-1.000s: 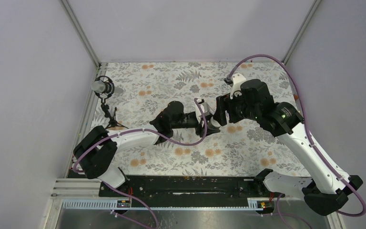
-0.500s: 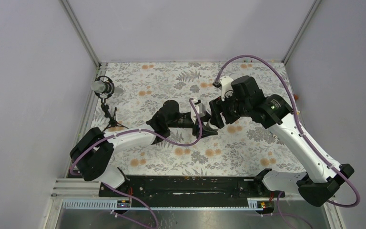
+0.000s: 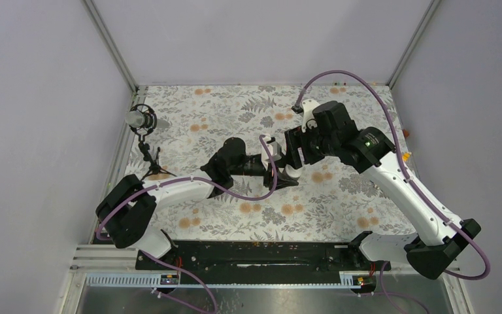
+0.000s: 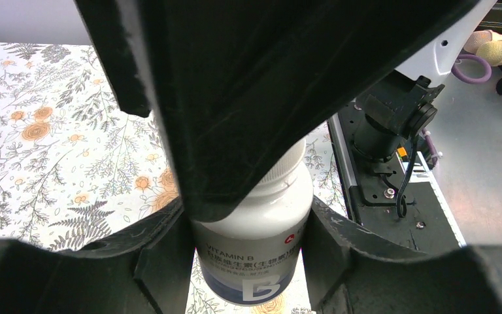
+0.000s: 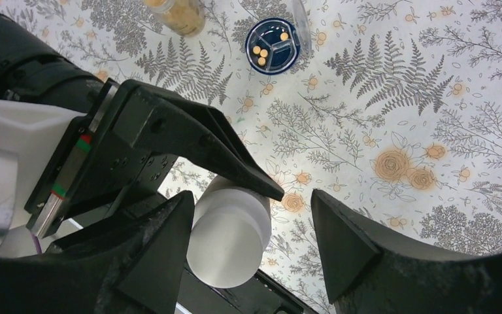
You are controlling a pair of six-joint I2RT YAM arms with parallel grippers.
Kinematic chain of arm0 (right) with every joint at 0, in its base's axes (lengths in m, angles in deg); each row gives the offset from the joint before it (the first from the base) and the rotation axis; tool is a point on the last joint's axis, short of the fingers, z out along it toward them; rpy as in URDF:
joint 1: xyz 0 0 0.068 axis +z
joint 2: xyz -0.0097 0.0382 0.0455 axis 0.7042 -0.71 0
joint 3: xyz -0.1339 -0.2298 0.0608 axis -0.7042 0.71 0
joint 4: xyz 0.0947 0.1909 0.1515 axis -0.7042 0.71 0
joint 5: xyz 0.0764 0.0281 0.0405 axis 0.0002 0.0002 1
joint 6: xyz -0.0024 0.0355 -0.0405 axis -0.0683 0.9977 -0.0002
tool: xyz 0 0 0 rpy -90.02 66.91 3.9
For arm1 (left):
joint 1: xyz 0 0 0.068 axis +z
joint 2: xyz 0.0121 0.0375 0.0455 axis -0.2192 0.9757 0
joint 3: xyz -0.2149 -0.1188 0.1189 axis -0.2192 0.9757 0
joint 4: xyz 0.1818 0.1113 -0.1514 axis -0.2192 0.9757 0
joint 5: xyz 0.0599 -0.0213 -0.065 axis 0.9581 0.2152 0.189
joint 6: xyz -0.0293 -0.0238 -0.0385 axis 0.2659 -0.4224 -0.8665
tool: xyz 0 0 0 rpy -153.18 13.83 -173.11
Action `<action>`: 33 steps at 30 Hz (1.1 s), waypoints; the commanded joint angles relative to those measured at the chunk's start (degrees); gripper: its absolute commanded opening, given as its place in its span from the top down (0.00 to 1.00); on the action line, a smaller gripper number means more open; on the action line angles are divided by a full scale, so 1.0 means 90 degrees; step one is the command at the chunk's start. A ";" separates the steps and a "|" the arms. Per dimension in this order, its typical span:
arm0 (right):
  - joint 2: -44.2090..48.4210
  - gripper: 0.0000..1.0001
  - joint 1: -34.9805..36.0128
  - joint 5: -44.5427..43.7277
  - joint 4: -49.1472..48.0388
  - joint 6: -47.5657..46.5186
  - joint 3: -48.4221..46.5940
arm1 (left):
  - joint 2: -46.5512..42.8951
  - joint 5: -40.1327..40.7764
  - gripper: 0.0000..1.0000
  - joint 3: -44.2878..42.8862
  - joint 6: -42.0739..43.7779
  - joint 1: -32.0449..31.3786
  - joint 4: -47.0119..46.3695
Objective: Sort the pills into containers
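At the far left of the table (image 3: 189,131), which is covered in a flowered cloth, we see a small grey microphone on a black tripod (image 3: 137,120). Moving right, the left arm reaches to the middle. The left gripper (image 4: 248,258) has its fingers (image 4: 160,261) closed on both sides of a white plastic pill bottle (image 4: 255,219) labelled VITAMIN B, with a dark blue band at the foot of the label. The bottle's white ribbed cap (image 5: 227,232) faces the right arm.

Next we come to the right gripper (image 5: 251,209), whose fingers (image 5: 346,255) stand wide apart on either side of that cap. The cap sits close against one finger and well clear of the other; we cannot tell whether it touches.

In the right wrist view, farther off on the table, an amber translucent bottle (image 5: 178,12) with orange contents stands left of a round dark-blue divided dish (image 5: 278,60). Four small orange pills (image 5: 256,50) lie inside the dish.
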 commanded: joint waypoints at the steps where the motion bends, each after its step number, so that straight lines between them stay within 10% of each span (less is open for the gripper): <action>1: -0.0023 0.27 0.0044 -0.0425 -0.0276 0.0254 0.0026 | -0.0214 -0.0116 1.00 0.0035 -0.0004 0.0009 -0.0552; 33: 0.0146 0.28 -0.0054 0.0238 -0.0327 0.0015 0.0308 | -0.0288 -0.0276 1.00 0.0105 -0.0061 0.0015 -0.0762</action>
